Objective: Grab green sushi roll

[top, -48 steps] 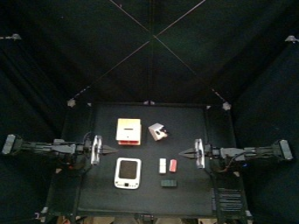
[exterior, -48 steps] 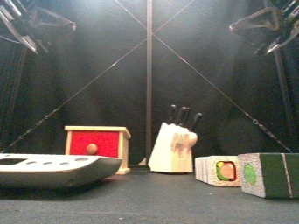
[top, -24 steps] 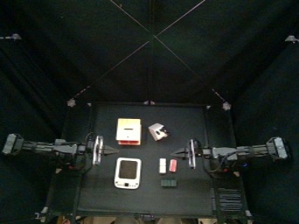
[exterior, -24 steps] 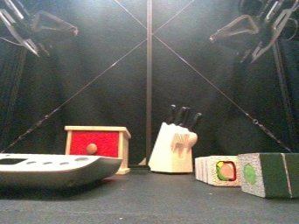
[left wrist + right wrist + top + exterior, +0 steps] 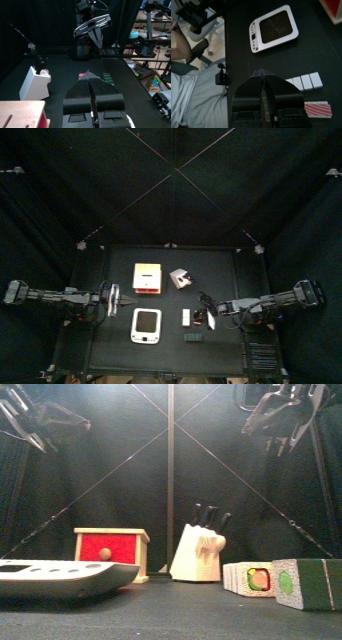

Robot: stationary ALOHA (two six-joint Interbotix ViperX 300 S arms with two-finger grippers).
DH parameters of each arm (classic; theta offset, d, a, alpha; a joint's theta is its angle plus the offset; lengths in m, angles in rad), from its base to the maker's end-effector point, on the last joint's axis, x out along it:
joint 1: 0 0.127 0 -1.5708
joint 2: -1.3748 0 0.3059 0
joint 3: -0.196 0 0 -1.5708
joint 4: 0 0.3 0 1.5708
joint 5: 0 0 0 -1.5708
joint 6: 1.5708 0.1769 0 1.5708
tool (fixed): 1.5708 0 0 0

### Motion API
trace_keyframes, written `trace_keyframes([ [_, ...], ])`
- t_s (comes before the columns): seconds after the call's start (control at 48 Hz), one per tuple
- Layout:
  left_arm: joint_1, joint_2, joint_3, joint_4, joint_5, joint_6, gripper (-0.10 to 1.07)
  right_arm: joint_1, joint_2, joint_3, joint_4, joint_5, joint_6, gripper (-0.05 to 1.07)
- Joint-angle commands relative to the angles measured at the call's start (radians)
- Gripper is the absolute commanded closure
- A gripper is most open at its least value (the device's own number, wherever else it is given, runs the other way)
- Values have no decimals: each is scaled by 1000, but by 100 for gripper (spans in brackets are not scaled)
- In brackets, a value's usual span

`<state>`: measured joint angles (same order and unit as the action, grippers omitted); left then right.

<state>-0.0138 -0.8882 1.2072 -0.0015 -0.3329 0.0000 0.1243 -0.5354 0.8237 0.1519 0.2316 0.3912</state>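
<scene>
green sushi roll [image 5: 194,339] near counter [image 5: 118,260] front edge, untouched, right tool [image 5: 207,312] jaws together above the pieces, left tool [image 5: 93,86] jaws together, at left edge

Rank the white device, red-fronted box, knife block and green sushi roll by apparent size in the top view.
1. White device
2. Red-fronted box, only slightly smaller
3. Knife block
4. Green sushi roll, the smallest

Green sushi roll [image 5: 194,338] flat, front table edge

No readable text, labels or numbers — none on any object.
</scene>
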Motion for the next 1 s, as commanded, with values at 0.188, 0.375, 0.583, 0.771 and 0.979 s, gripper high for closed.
trace_keyframes([
  [0.188,-2,3,-12,0,-14,0,99,-5,48,-78,-23,172,138,93],
  [0.375,-2,3,-12,0,-14,0,99,21,91,-121,-163,304,308,93],
  [0.583,-5,5,-12,-3,-14,-2,99,158,130,-126,-379,350,477,93],
  [0.771,-5,3,2,-3,-14,0,99,278,175,-109,-578,270,620,92],
  [0.979,-5,5,6,-3,-14,0,99,351,278,-123,-770,276,762,74],
])
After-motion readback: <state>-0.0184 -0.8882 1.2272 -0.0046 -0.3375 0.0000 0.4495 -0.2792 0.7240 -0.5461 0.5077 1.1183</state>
